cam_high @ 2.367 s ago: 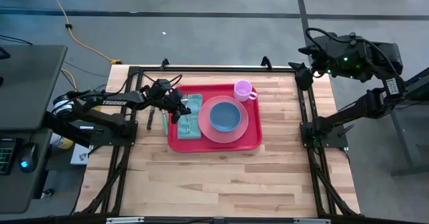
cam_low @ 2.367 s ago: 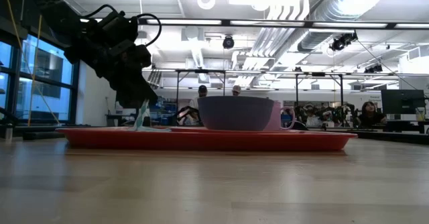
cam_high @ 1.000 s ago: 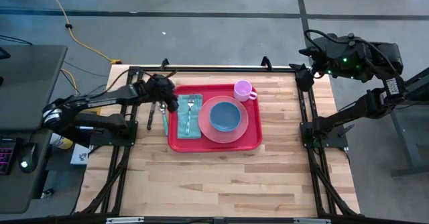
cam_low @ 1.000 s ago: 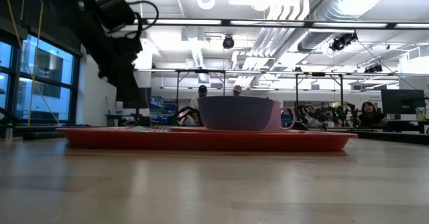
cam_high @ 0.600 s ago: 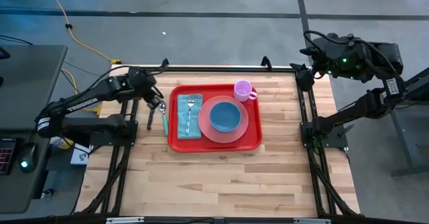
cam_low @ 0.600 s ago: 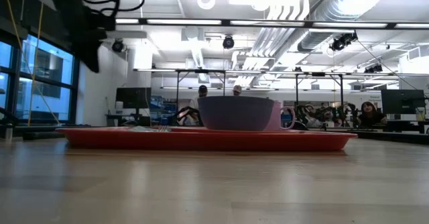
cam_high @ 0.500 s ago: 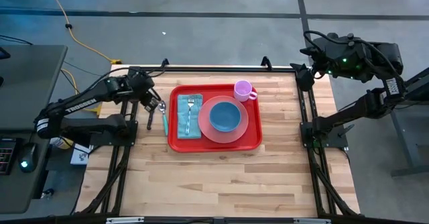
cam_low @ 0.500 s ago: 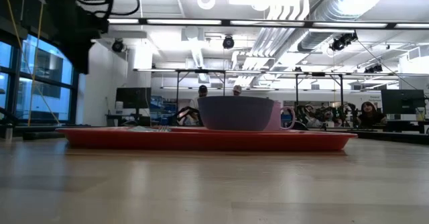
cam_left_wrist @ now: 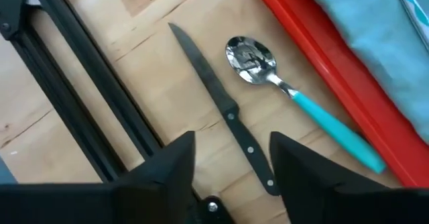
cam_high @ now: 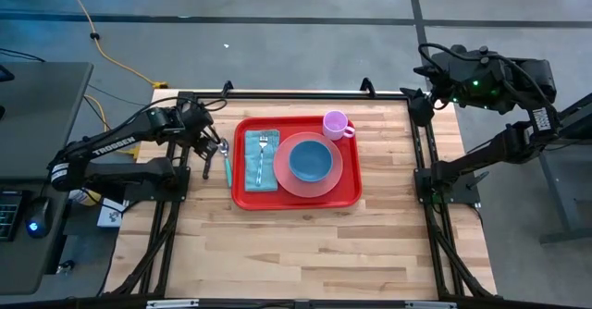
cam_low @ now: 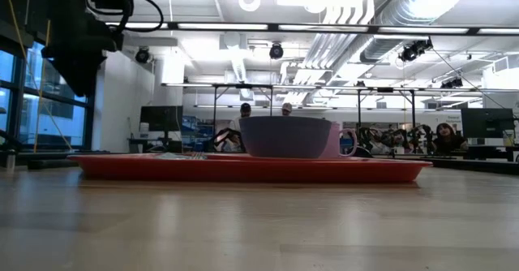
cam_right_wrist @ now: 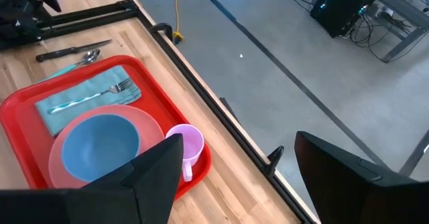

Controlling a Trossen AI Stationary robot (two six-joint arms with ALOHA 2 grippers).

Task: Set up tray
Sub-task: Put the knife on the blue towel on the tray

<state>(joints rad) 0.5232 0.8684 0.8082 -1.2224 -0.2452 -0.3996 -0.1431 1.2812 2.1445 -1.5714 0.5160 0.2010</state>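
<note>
The red tray (cam_high: 348, 194) lies at the table's far middle. It holds a pink plate (cam_high: 340, 176) with a blue bowl (cam_high: 311, 159), a pink cup (cam_high: 336, 124), and a teal napkin (cam_high: 252, 170) with a fork (cam_high: 263, 154) on top. A black-handled knife (cam_left_wrist: 224, 110) and a teal-handled spoon (cam_left_wrist: 295, 96) lie flat on the wood just left of the tray. My left gripper (cam_left_wrist: 231, 163) hovers open above the knife's handle, pointing steeply down, touching nothing. My right gripper (cam_right_wrist: 238, 177) stands open, raised high beyond the table's far right corner.
Black frame rails (cam_high: 296, 93) run along the table's far, left and right sides; one bar (cam_left_wrist: 87, 83) lies close beside the knife. Bare wood (cam_high: 296, 253) spreads across the table's near half. People and desks show in the room behind in the low view.
My left gripper has drawn back from the tray's far left corner toward the table's left edge, risen, and tipped its fingers steeply downward; it now hangs over the knife and spoon. The fork stays lying on the napkin.
</note>
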